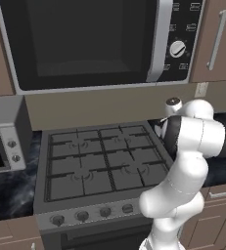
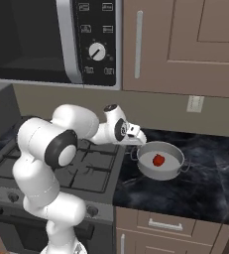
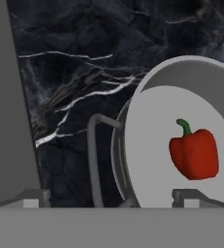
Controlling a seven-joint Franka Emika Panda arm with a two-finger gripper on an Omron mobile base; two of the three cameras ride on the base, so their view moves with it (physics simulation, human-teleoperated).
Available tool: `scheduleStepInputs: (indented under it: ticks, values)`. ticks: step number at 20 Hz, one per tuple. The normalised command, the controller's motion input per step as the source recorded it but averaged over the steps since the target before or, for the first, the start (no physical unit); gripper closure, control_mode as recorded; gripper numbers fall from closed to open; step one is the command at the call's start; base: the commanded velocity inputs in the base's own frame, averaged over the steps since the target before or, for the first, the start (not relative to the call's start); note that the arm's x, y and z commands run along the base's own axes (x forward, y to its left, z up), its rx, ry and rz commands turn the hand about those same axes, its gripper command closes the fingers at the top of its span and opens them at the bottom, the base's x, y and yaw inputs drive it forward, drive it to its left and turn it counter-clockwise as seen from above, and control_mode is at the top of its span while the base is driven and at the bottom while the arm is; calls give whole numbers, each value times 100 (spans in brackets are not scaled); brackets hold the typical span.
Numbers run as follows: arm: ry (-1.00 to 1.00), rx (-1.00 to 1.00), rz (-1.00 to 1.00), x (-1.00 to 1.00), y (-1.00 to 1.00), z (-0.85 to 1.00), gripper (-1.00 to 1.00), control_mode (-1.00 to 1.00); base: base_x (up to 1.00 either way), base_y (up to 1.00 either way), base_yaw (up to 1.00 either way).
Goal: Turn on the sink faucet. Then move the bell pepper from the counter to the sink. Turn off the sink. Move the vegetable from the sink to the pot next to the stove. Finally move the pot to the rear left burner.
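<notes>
1 pepper: the red bell pepper lies on the pale floor of the pot, green stem visible in the hand view.
Pot: a round grey pot with 2 loop handles stands on the black veined worktop, just beside the right edge of the stove.
Near handle: the loop handle on the stove side of the pot sits between the 2 fingertips in the hand view.
End effector: the end effector hangs just above the pot's stove-side rim with its fingers spread wide apart and the near handle between them; in the hand view 1 fingertip is over the worktop beside the stove edge and the other is over the pot floor.
Stove: dark grey range with black grates and 4 round front knobs in the left base view; all burners are bare.
Arm: the white arm reaches from the base across the stove's right front toward the pot.
Above: a microwave with a dial hangs over the stove, brown cabinets to its right.
</notes>
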Motion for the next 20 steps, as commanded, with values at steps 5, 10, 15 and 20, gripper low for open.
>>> scheduleStepInputs:
  ticks: [5,10,15,20]
  values:
    - [0,0,0,2,-15,-14,-100,-100,0,0,0]
    - [1,-1,0,9,-8,-14,-100,-100,0,0,0]
    - [0,-1,0,17,0,-19,-100,-100,0,0,0]
    - [0,0,0,7,-10,-20,-100,-100,0,0,0]
